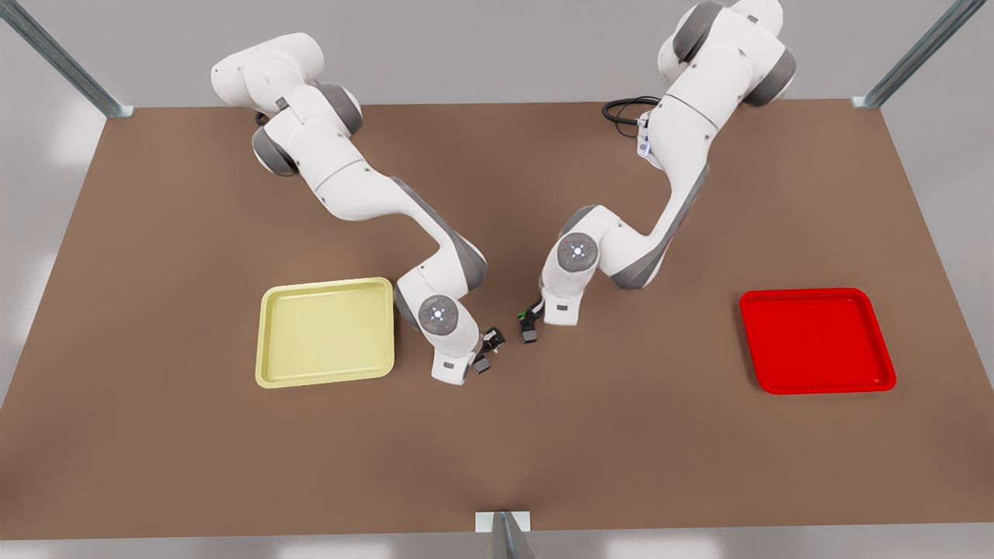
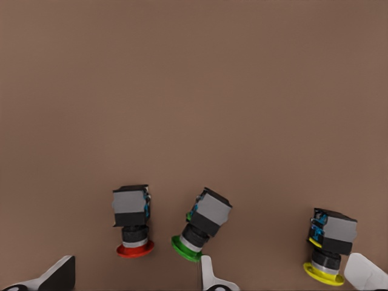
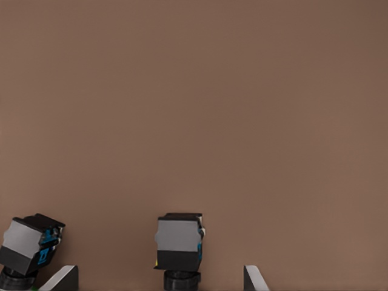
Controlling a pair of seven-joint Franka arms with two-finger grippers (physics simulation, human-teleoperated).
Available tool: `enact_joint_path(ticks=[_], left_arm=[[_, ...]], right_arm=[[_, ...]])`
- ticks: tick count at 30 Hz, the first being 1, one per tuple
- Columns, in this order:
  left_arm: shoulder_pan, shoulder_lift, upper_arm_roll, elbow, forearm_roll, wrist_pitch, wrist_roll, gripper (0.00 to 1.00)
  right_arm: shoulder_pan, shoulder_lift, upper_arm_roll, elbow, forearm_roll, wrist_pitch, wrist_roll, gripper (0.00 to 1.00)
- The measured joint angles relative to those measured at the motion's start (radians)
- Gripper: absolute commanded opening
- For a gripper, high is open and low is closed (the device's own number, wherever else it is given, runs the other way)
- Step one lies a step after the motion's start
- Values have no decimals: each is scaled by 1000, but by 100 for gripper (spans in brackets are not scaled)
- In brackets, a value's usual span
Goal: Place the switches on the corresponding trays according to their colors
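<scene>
Two small switches lie on the table beside the green switch [image 2: 203, 221]: the red switch [image 2: 132, 209] on one side, the yellow switch [image 2: 330, 239] on the other. The left gripper [image 2: 133, 276] straddles the red one and the right gripper [image 3: 159, 277] apparently the yellow one, both with fingers apart. The switches are judged light, rigid and smooth; grip the flat sides of the body.

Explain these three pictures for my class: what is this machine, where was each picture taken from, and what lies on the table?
These are simulator renders of two white robot arms over a brown table. The front view looks from outside. The other two come from cameras on each arm's wrist.

A pale yellow tray and a red tray lie far apart. Between them lie three small switches.

The left pincer is open around the red switch. The right pincer is open around the yellow switch. The green switch lies between them. Nothing is held yet.
</scene>
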Motion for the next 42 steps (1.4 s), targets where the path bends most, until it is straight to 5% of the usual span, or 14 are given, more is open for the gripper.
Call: enact_joint_path(ticks=[18, 26, 29, 30, 36, 42], left_arm=[[-43, 72, 74, -141, -4, 209, 31, 99], [-61, 93, 74, -144, 0, 208, -72, 91], [-62, 95, 76, -146, 3, 235, -69, 91], [-64, 97, 77, -141, 5, 249, -69, 91], [-63, 103, 110, -113, 12, 232, -64, 84], [-68, 105, 116, -118, 26, 221, -71, 74]], right_arm=[[-2, 100, 18, 19, 8, 68, 2, 100], [-2, 114, 17, 21, 8, 71, 3, 100], [-1, 122, 17, 53, 8, 50, 2, 67], [-2, 124, 17, 53, 8, 49, 2, 63], [-2, 125, 17, 55, 8, 44, 2, 64], [-2, 132, 18, 63, 8, 35, 2, 51]])
